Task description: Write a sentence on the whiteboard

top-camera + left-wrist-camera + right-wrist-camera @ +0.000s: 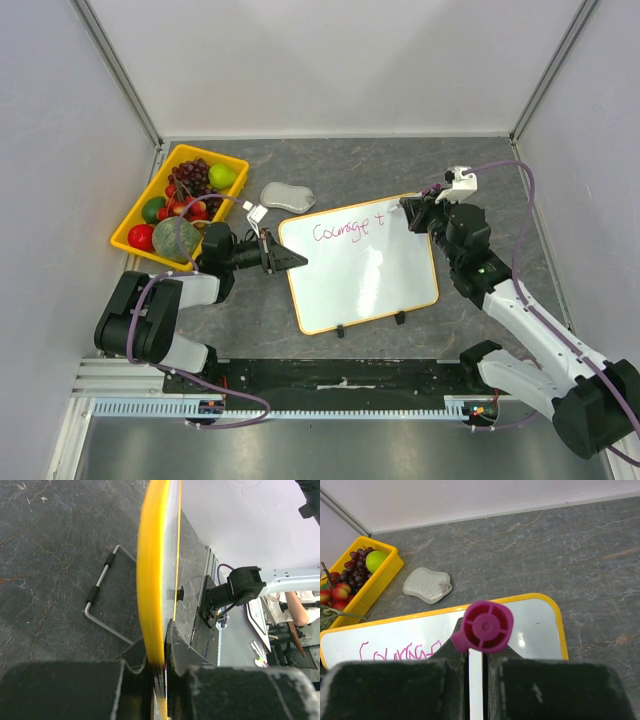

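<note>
**Board pinned at its left rim, marker on the top line**

Nearest the arm bases, two black clip feet sit on the board's near edge. The board is propped at a slant above the grey surface, turned slightly askew, at about mid-depth between the arms.

The left tool is clenched on the board's left rim. Its wrist camera sees the board edge-on as a yellow band pinched between the fingers, so the white face is only a thin strip and the writing is out of sight there. Beyond the band, a bent wire stand lies against the surface, partly hidden.

The right tool is over the board's far right corner, clamped on a magenta marker. The marker's round back end shows, and its pale front end sticks out of the fingers. Whether it touches the board cannot be told.

The writing runs along the far edge and reads "Courage t". Anything past that is covered by the tool. In the right wrist view the fingers cut it off mid-word.

Farther back lies a grey pad, just beyond the board. Left of it, a yellow tray of fruit is partly masked by the left arm's cable.
</note>
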`<state>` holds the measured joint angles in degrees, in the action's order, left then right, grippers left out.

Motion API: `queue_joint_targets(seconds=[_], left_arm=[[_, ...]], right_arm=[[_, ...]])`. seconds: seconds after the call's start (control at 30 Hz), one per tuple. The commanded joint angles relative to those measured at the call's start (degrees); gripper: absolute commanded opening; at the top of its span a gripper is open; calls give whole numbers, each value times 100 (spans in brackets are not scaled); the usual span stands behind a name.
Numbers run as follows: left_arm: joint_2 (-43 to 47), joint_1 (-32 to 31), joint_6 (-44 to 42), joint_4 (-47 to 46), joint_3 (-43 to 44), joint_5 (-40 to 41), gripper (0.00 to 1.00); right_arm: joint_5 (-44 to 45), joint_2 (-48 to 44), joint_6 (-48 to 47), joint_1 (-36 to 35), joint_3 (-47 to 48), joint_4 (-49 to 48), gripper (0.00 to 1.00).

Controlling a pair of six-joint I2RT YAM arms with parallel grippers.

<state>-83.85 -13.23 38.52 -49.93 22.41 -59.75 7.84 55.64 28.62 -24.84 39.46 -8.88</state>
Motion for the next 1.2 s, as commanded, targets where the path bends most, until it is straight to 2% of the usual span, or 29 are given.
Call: queue_joint_targets(seconds=[0.0,0.57,1.17], left_arm=[[-140,-30,-855,159,-79,367,2],[-149,-30,-846,159,-79,358,2],[-131,-30,-846,159,-88,367,2]], right_arm=[[183,88,-85,23,44,-78,0],[25,176,-85,23,-132,-149,0],[-177,-9,-234,14,-290,264,0]])
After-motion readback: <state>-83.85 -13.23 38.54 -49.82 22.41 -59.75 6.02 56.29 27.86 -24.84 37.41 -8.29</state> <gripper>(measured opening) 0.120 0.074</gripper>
